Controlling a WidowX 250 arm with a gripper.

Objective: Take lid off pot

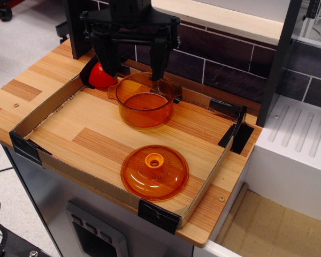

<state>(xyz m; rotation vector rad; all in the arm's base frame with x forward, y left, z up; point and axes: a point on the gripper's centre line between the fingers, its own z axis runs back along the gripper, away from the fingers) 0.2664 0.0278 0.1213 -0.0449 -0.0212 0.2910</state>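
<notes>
The orange pot stands uncovered at the back of the cardboard tray, its inside empty. The round domed orange lid with its light ring knob lies flat on the wood near the tray's front edge, well apart from the pot. My black gripper hangs over the pot's back rim, open and empty. One finger is behind the pot's left side, the other is by its back right rim.
A red strawberry toy sits in the tray's back left corner, partly behind the gripper. A dark tiled wall runs behind the tray. A white drying rack stands to the right. The wooden counter extends left.
</notes>
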